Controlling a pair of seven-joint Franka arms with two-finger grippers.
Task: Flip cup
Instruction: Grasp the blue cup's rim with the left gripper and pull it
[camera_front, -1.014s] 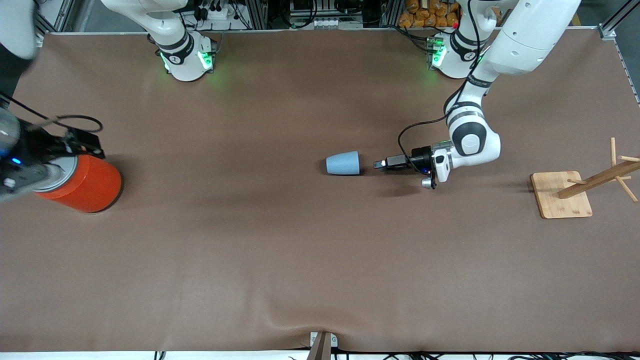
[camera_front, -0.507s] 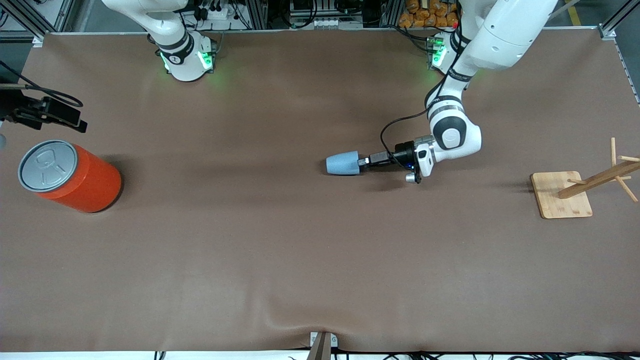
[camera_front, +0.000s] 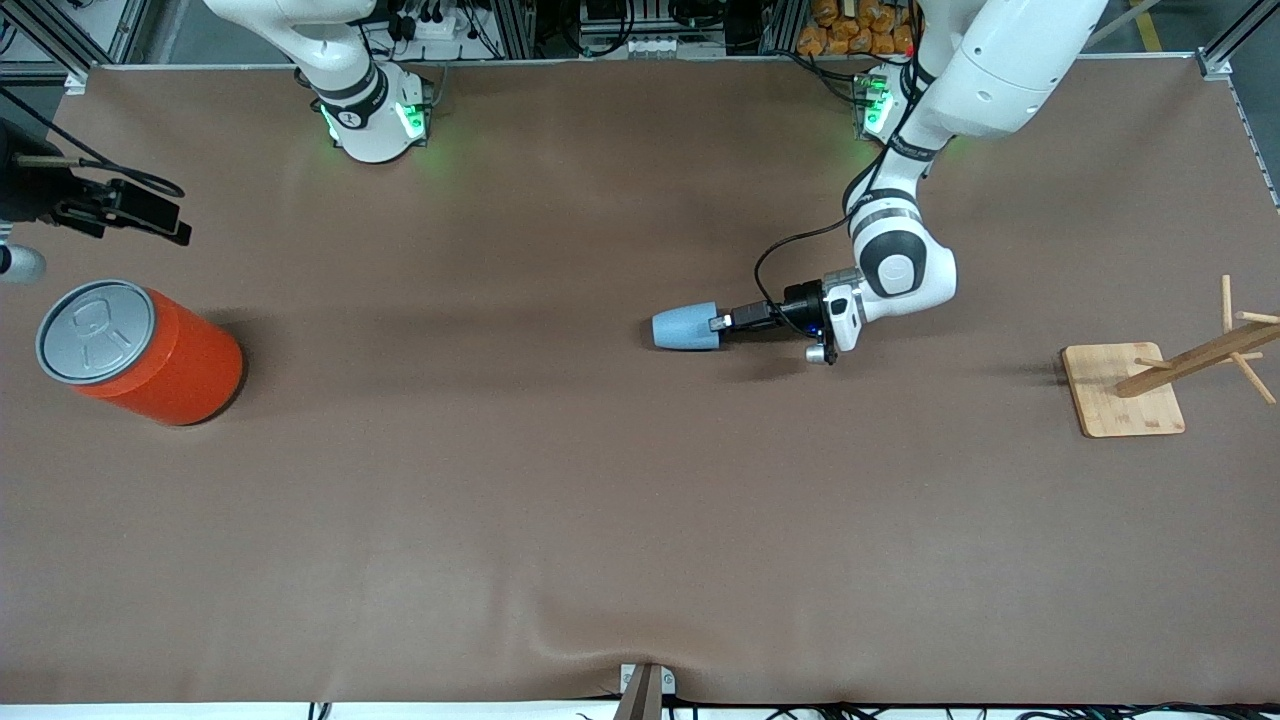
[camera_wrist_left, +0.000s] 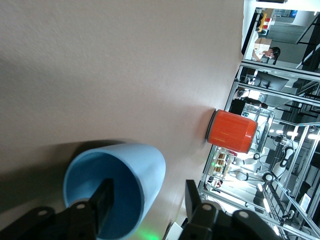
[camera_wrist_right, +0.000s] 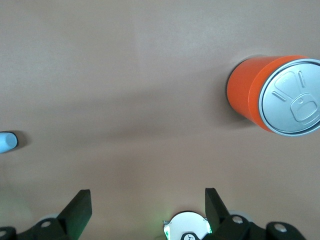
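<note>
The cup (camera_front: 686, 327) lies on its side on the brown surface (camera_front: 640, 520), close to the middle of the front view and a little above the frame's centre line. Its wide mouth faces the left arm's end of the surface and its narrower closed base points toward the right arm's end. It is plain light blue outside, and the left wrist view shows a deeper blue inside.

The left end effector (camera_front: 716, 324) is low at the cup's mouth, reaching in roughly level with the surface. Its jaws are apart and straddle the cup's wall. In the left wrist view one finger (camera_wrist_left: 102, 200) sits inside the mouth and the other stands outside the wall, with a gap visible on the outer side. Whether the inner finger touches the wall cannot be told.

The right end effector (camera_wrist_right: 147, 207) waits in the air over the right arm's end of the surface, in the upper corner of the front view. Its jaws are spread wide with nothing between them. Below it, and lower in the front view, stands the orange can (camera_front: 150, 350), upright with its grey lid facing up. The can is well apart from the cup.

A wooden stand (camera_front: 1120, 390) with slanted pegs sits on a square base at the left arm's end of the surface, slightly lower in the front view than the cup and well apart from it.
</note>
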